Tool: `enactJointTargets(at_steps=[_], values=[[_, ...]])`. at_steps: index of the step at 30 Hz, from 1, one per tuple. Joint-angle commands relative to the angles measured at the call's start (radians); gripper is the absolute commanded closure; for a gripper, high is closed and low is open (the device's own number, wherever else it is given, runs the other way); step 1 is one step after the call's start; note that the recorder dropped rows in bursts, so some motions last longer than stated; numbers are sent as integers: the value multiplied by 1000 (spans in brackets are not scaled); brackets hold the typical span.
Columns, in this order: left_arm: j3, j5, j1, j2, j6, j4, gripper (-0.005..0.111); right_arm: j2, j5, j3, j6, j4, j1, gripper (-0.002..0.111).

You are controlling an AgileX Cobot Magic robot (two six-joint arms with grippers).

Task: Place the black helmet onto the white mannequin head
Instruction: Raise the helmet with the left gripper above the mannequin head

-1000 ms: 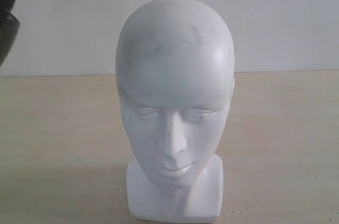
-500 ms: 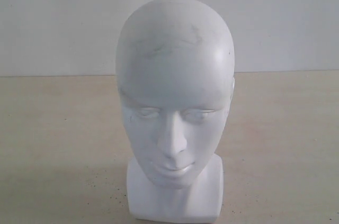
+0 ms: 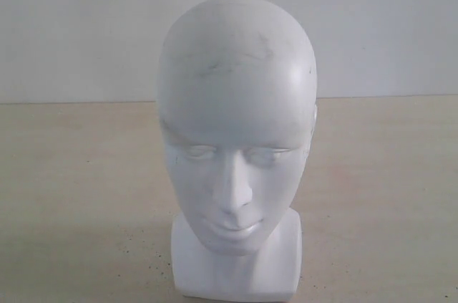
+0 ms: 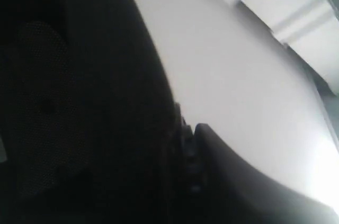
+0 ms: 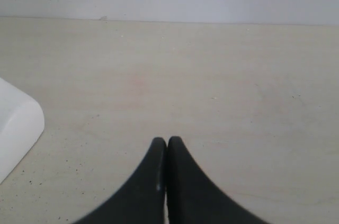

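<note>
The white mannequin head [image 3: 236,138] stands upright and bare at the centre of the exterior view, facing the camera; a corner of its square base [image 5: 16,128] shows in the right wrist view. The black helmet [image 4: 79,102] fills most of the left wrist view, very close and dark, and does not appear in the exterior view. My left gripper [image 4: 183,128] is shut on the helmet's rim, with one dark finger [image 4: 238,181] lying along its outside. My right gripper [image 5: 167,142] is shut on nothing, low over the table beside the base.
A pale wooden table [image 3: 71,174] carries the head, with a plain white wall [image 3: 372,23] behind. Neither arm shows in the exterior view. Above the helmet, the left wrist view shows only a white wall and ceiling lines.
A second ago the helmet's dark edge showed at the exterior view's top left corner; it has gone out of that view. The head has not moved.
</note>
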Motion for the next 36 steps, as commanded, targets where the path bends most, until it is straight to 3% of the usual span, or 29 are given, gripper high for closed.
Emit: enactJointTargets(at_steps=[1, 8, 15, 20, 27, 36], values=[[100, -270, 2, 1, 55, -189, 102, -4, -4, 0, -2, -2, 0, 109], [121, -298, 2, 124, -135, -125, 102, -4, -4, 0, -2, -2, 0, 109], [120, -623, 2, 367, -478, 32, 102, -4, -4, 0, -2, -2, 0, 109], [65, -623, 2, 525, -740, 46, 102, -4, -4, 0, -2, -2, 0, 109], [-38, -623, 2, 664, -874, 92, 102, -4, -4, 0, -2, -2, 0, 109], [-252, -623, 2, 793, -1128, 256, 102, -4, -4, 0, -2, -2, 0, 109]])
